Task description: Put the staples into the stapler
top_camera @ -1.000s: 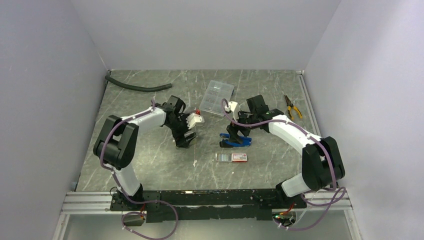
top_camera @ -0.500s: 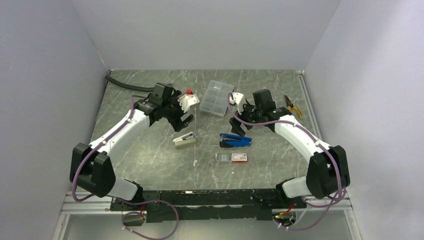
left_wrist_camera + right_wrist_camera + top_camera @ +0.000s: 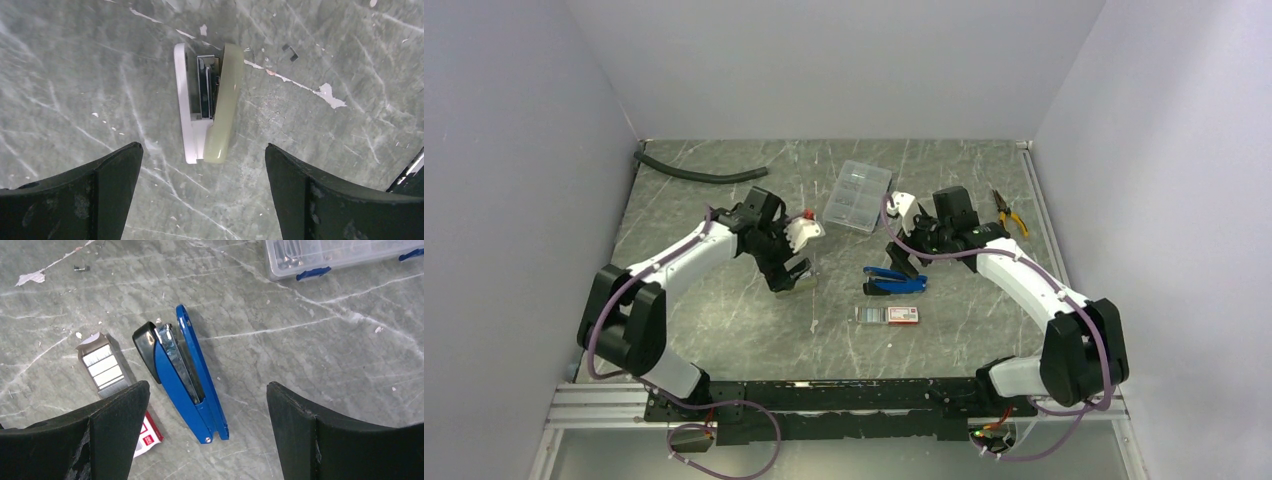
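The staples lie in a grey tray pulled part way out of a small white box with a red end. It sits on the tabletop just beside the blue stapler, on its left in the right wrist view. They show as 3 pale silvery-grey strips packed side by side, flat and faintly shiny, filling the tray's open end.

We judge them very light and stiff along their length, but brittle. A strip is only fine wires stuck together, so bending or a hard pinch would likely snap it into pieces. The metal looks smooth and probably slips. We would take 1 strip across its narrow width, near the middle, with a gentle squeeze, and lift it straight out of the tray. Because they lie tightly packed, getting a fingertip beside 1 strip may be the hard part.

The right jaws hang spread wide above the blue stapler, holding nothing. That stapler lies on its side, with its metal channel showing. The left jaws are equally wide apart over a beige and white stapler, also lying on its side, well away from the staples. We cannot tell which of the 2 staplers is meant, though the blue one is nearer.
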`<state>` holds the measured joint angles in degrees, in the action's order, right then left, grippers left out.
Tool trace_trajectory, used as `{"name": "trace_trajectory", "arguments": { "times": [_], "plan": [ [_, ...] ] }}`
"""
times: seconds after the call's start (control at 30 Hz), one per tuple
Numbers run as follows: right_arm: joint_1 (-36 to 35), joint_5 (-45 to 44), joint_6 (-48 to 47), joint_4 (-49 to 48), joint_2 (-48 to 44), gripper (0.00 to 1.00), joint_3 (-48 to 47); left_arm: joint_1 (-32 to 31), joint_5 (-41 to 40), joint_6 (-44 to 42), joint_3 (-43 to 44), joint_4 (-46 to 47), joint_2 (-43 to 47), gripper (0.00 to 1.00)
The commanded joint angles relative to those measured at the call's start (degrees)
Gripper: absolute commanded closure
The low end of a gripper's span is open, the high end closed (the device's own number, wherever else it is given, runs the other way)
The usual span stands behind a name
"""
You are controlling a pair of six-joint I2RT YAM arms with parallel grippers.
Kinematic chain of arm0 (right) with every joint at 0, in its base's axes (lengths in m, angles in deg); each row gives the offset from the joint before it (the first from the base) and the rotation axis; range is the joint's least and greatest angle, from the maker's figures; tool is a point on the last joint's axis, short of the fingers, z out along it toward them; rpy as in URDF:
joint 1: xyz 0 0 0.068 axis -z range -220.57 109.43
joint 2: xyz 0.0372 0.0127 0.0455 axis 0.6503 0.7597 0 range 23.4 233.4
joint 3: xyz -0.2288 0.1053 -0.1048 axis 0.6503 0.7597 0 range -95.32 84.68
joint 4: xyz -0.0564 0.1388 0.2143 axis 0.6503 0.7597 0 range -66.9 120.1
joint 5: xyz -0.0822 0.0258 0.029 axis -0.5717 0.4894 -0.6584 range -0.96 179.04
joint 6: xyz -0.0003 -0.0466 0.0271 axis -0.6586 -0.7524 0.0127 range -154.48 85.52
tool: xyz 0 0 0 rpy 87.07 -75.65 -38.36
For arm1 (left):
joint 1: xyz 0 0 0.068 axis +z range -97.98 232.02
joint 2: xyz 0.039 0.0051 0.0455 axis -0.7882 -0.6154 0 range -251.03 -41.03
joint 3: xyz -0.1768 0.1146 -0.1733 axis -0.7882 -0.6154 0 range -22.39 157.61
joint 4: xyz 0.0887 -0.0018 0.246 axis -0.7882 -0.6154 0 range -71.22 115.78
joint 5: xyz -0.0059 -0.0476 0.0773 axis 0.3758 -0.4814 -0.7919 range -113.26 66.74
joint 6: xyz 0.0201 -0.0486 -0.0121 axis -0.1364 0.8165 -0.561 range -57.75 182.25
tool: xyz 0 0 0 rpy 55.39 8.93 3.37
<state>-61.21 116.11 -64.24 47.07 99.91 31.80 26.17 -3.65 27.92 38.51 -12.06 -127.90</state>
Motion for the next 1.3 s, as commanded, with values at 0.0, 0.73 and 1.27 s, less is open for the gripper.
{"name": "trace_trajectory", "arguments": {
  "times": [0.0, 0.73, 1.27],
  "plan": [
    [0.6, -0.2, 0.3, -1.5, -0.1, 0.09, 0.4, -0.7, -1.3, -2.5, -0.7, 1.9, -2.7, 0.03],
    [1.2, 7.1, 1.3, -2.7, 4.6, 0.11, -2.6, -0.4, 8.3, -3.6, 0.8, -1.6, -12.5, 0.44],
    [0.6, 28.5, 16.0, -23.5, 16.3, 0.12, -3.1, 5.0, 40.0, -7.8, 22.0, -24.5, -27.8, 0.93]
  ]
}}
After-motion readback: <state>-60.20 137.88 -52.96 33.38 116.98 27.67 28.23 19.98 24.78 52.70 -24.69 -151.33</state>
